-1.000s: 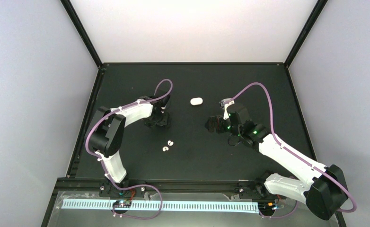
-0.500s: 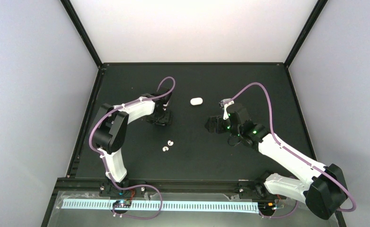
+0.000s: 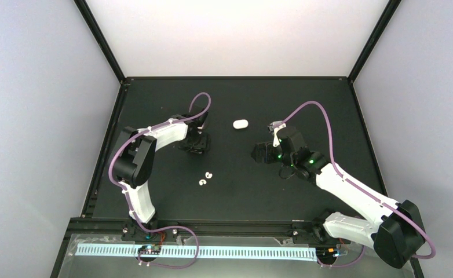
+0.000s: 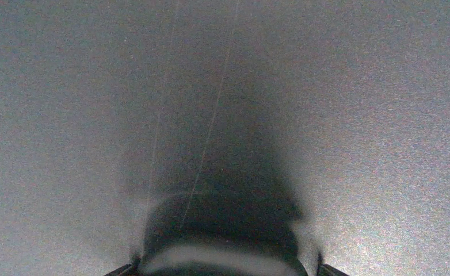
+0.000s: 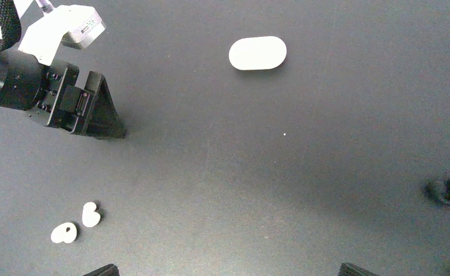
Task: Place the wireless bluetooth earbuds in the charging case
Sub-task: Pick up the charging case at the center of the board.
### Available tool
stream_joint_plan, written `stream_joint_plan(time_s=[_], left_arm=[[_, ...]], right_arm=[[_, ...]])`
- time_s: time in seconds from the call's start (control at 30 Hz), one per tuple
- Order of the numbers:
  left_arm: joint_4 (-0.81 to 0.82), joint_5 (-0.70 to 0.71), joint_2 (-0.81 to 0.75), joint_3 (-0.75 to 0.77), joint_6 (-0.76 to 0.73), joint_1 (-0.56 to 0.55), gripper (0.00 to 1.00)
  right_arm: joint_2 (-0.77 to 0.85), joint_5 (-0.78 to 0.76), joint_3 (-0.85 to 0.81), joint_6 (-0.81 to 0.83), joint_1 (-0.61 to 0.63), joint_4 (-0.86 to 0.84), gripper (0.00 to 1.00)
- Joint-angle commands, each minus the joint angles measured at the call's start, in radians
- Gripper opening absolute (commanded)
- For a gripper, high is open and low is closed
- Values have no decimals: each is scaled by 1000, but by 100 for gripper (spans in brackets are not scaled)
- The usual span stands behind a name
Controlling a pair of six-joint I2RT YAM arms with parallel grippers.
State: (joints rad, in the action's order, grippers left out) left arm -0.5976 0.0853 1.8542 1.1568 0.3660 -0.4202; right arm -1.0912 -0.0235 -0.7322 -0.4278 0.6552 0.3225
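Observation:
The white pill-shaped charging case (image 3: 240, 123) (image 5: 257, 53) lies shut on the black table, toward the back. Both white earbuds (image 3: 209, 174) (image 3: 203, 182) rest side by side nearer the front, also seen in the right wrist view (image 5: 90, 214) (image 5: 64, 233). My left gripper (image 3: 195, 143) (image 5: 99, 118) is down at the table, left of the case and behind the earbuds. Its view is blurred; the fingertips stand wide apart (image 4: 225, 270) with a dark vague shape between them. My right gripper (image 3: 260, 152) (image 5: 229, 270) hovers open and holds nothing.
A blurred loop of the right arm's black cable hangs above the table at the right of the right wrist view. The black table (image 3: 328, 104) is boxed in by a black frame and pale walls.
The left arm has shifted slightly, its elbow and cable moving a little while its gripper stays low by the table. The right arm, case and earbuds have not moved.

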Motion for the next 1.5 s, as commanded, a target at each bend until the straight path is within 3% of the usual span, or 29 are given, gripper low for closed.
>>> stream_joint_plan(time_s=[0.0,0.3,0.67,0.87,1.17,1.47], left_arm=[[41,-12,59,-40,-11,15,82],[26,-3,58,-38,-68,17,81],[33,-13,53,-58,-75,17,73],[41,-17,4,-71,-76,16,59],[81,-7,-343,-120,-77,-59,45],[349,-107,-707,-216,-266,-326,46]], right_arm=[[4,-18,4,5,5,2,100],[7,-29,1,5,6,13,100],[8,-27,2,6,6,13,100],[12,-26,1,5,6,17,100],[102,88,-136,-24,4,107,100],[118,221,-275,10,5,217,100]])
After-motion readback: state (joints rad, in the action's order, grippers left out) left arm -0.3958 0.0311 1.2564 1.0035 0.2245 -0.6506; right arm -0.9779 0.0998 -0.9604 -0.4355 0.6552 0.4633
